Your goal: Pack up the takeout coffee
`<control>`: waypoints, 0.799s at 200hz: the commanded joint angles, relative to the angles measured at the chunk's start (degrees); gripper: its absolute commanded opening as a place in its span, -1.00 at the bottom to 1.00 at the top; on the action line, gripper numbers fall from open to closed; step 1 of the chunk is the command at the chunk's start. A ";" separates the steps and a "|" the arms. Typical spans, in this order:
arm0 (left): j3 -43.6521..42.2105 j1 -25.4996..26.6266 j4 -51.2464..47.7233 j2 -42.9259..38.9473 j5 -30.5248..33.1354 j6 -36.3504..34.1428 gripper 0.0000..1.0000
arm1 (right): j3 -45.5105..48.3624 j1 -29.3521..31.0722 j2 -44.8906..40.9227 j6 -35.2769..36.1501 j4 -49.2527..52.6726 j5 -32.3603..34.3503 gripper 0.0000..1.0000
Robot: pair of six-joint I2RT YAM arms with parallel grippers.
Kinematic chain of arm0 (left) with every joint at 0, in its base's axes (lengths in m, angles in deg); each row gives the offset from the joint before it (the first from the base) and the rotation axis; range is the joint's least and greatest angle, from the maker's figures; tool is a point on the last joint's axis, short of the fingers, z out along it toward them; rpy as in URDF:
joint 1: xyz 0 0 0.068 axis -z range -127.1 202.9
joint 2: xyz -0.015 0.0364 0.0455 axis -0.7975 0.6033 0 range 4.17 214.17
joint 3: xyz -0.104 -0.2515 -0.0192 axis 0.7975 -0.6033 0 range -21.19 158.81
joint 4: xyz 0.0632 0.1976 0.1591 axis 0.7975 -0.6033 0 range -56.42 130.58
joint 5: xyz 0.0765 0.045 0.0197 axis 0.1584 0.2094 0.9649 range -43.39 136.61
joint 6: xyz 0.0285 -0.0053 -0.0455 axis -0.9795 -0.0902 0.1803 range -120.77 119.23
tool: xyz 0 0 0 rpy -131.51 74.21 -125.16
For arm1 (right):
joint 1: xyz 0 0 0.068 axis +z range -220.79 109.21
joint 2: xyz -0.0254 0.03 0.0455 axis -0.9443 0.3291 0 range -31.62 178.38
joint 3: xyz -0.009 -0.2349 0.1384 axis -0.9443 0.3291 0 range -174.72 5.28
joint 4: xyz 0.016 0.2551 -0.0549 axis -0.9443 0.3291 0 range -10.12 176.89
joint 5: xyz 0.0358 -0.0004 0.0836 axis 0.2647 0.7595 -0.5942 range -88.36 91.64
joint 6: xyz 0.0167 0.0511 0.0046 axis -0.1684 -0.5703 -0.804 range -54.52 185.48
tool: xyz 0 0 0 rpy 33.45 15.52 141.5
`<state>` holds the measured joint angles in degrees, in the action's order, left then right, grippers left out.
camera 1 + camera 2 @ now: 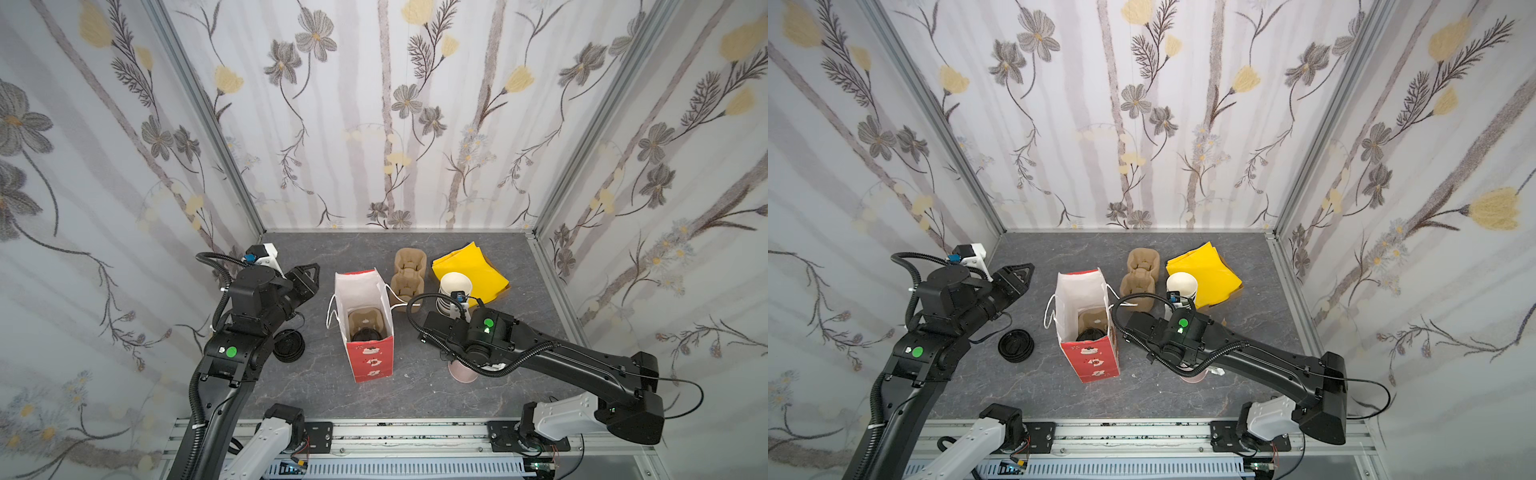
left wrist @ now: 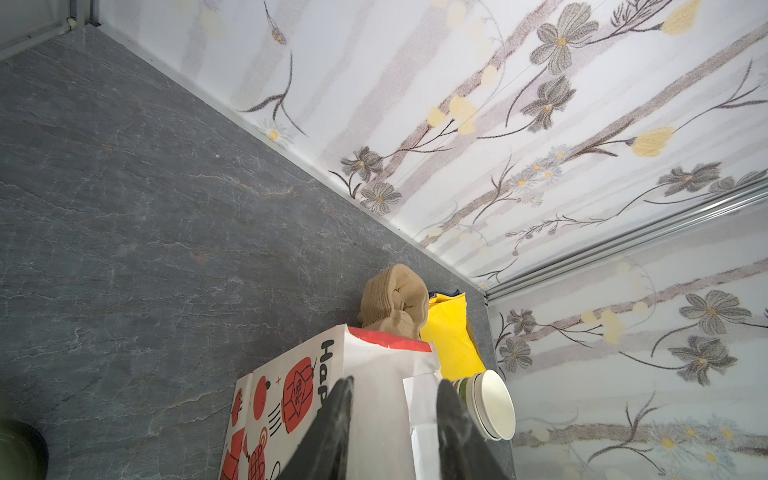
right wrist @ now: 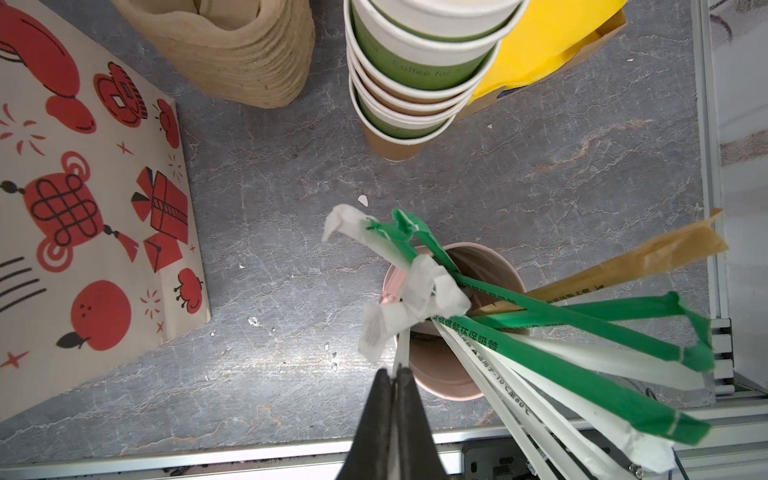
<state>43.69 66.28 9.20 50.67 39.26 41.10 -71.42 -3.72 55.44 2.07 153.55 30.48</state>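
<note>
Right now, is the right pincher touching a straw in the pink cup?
Touching. The right wrist view shows the right gripper with its jaws closed on a white wrapped straw standing in the pink cup, with no gap on either side.

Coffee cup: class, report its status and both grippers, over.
Left gripper open, empty. Right gripper shut on a straw. Coffee cup inside the bag, lid on. Bag mouth unobstructed.
</note>
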 commanded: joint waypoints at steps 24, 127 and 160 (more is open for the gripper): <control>0.34 -0.07 2.37 0.22 0.06 0.23 -0.29 | -0.37 0.38 -3.96 -2.50 -1.80 0.92 -0.91; 0.50 -0.04 2.64 1.18 -0.29 0.58 -0.29 | -1.78 1.83 -17.65 0.93 -2.25 2.20 -0.89; 0.11 -0.08 3.14 1.92 -0.56 1.37 -0.29 | -2.32 2.29 -23.17 1.89 -4.45 2.92 -0.86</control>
<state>43.69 66.28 9.57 52.22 38.86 41.51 -73.09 -1.67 35.42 3.03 152.50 31.25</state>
